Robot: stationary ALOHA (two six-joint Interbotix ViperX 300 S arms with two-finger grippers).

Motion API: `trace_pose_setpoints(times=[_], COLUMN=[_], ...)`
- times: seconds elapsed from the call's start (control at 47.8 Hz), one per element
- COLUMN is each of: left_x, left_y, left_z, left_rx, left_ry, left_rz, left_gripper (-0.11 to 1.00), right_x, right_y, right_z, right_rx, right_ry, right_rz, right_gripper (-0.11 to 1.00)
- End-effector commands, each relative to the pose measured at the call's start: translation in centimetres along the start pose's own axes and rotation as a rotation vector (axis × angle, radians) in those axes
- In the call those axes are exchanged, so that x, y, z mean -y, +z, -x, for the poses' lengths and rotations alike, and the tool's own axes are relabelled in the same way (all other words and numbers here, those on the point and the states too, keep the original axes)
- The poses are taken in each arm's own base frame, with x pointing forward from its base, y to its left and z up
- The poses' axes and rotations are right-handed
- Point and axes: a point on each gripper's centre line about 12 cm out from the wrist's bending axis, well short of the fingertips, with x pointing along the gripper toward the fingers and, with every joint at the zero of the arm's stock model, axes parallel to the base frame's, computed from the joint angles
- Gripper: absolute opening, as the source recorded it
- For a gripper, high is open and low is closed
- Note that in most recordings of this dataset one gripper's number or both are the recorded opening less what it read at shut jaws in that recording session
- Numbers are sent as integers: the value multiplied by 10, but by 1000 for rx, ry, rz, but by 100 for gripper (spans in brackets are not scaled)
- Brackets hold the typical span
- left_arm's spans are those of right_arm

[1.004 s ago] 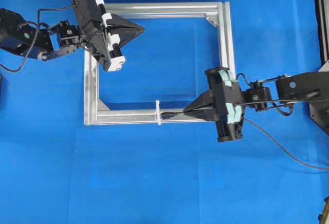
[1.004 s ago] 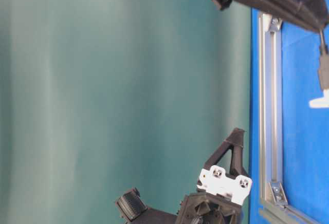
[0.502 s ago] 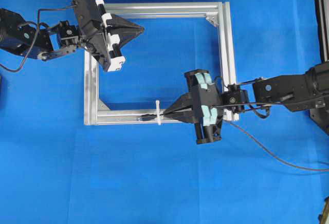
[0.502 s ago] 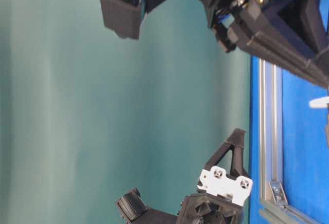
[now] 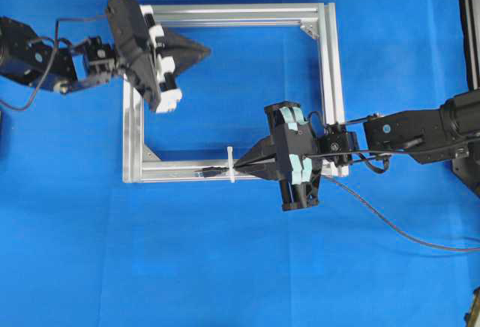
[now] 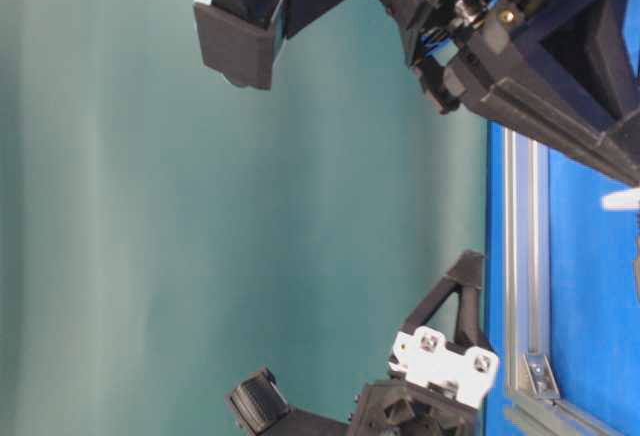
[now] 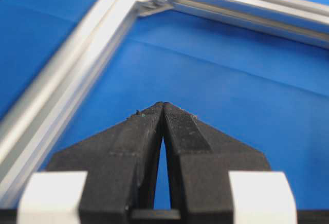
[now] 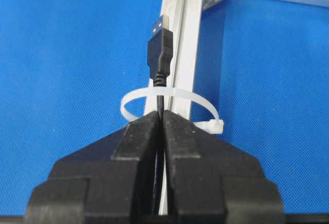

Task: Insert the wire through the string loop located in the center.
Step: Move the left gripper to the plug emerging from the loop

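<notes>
The wire (image 5: 390,222) is a thin black cable that runs from the lower right up to my right gripper (image 5: 235,168), which is shut on it just behind its plug (image 5: 210,170). In the right wrist view the plug (image 8: 161,54) and a short stretch of cable lie beyond the white string loop (image 8: 133,96), and my right gripper (image 8: 160,113) touches the loop's near side. The string loop (image 5: 231,164) sits on the lower bar of the silver frame (image 5: 225,13). My left gripper (image 5: 208,48) hovers over the frame's upper left, shut on nothing, as the left wrist view (image 7: 163,105) confirms.
The square aluminium frame (image 7: 77,64) lies on a blue cloth. Its bar (image 8: 180,18) runs under the plug. In the table-level view the loop's tail (image 6: 620,198) pokes up beside the frame bar (image 6: 525,256), under the right arm's body.
My right gripper moved left along the lower bar, carrying the plug through the loop until its tips reached the loop. The left gripper shifted slightly.
</notes>
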Motion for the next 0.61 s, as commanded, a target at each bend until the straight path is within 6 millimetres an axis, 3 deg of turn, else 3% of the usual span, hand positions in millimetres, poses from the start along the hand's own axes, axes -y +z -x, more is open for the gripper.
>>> trace_pose_setpoints(times=[0.0, 0.355, 0.585], left_x=[24, 104, 126], left_y=[11, 1, -3], left_z=[6, 33, 41], left_rx=[31, 13, 1], left_ry=[-65, -293, -355], left_rz=[-11, -34, -17], left_gripper=[0, 0, 0], right_x=[1, 2, 1], right_y=[11, 10, 10], right_z=[1, 2, 2], right_rx=[39, 36, 36], right_ry=[-1, -3, -1], right_rz=[-4, -1, -1], right_gripper=[-2, -2, -2])
